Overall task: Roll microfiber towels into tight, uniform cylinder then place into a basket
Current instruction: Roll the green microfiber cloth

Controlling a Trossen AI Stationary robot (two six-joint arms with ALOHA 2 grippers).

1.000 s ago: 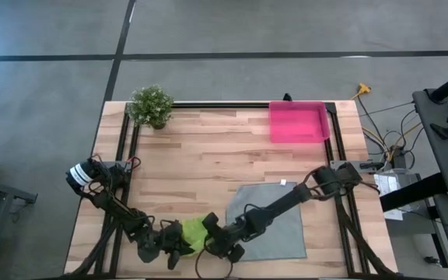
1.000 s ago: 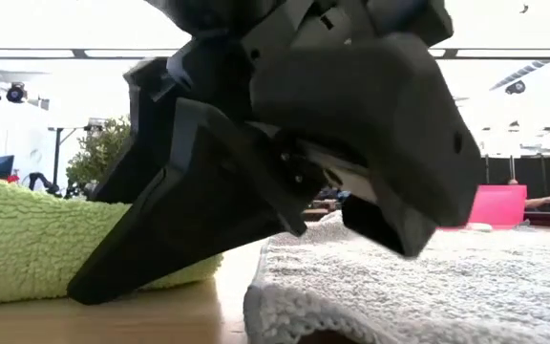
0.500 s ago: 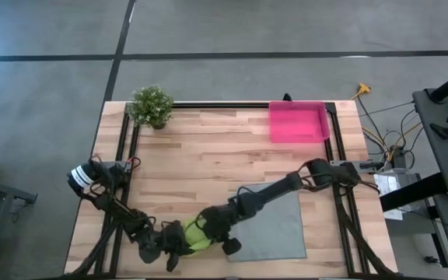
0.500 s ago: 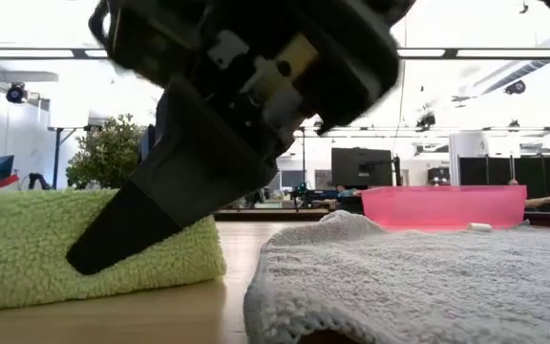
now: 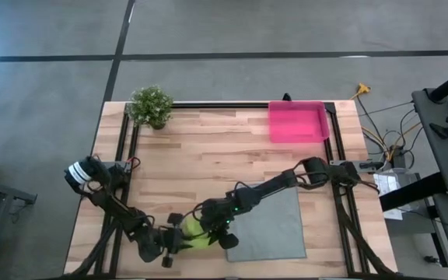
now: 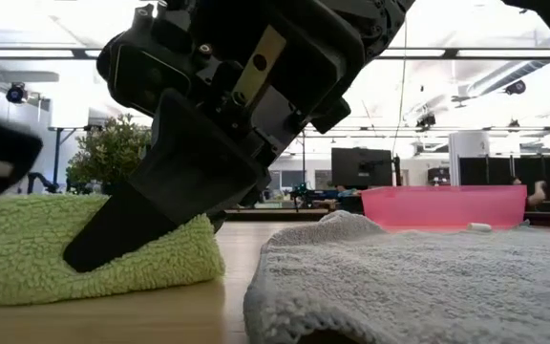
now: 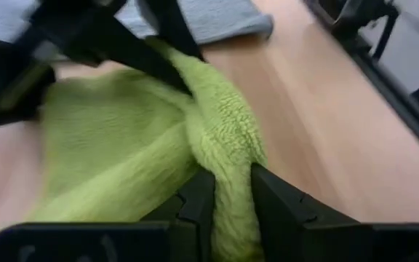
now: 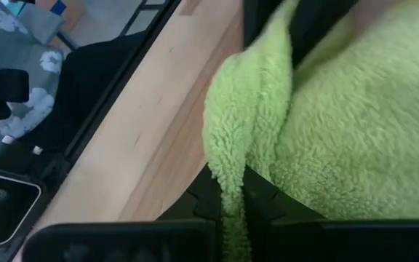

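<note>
1. Plant (image 5: pixel 151 105): far left corner of the table (image 5: pixel 201 159). Well apart from the work; no part in the task.

2. Left gripper (image 5: pixel 169 243): near edge, left of centre, at the left end of the green towel. In the left wrist view its fingers (image 7: pixel 195 207) stand a little apart with a fold of green pile between them; whether they pinch it or merely bracket it cannot be told.

3. Green towel (image 5: pixel 194 228): bunched, not yet a firm cylinder, lying on the wood at the near edge between the two grippers. Judged long axis: roughly left to right, from one gripper toward the other. It lies directly ahead of both sets of fingers, touching both.

4. Right gripper (image 5: pixel 218 233): at the towel's right end, reaching in from the right across the grey towel. Fingers (image 8: pixel 217 189) pressed together on a thin fold of green cloth. In the low view (image 6: pixel 151 205) one finger slants down onto the green roll.

5. Grey towel (image 5: pixel 267 225): flat, just right of the green one, unrolled.

6. Basket (image 5: pixel 298 122): far right of the table, well apart from both towels, nothing seen in it. Judgement: the right arm is the nearer for carrying the roll there.
</note>
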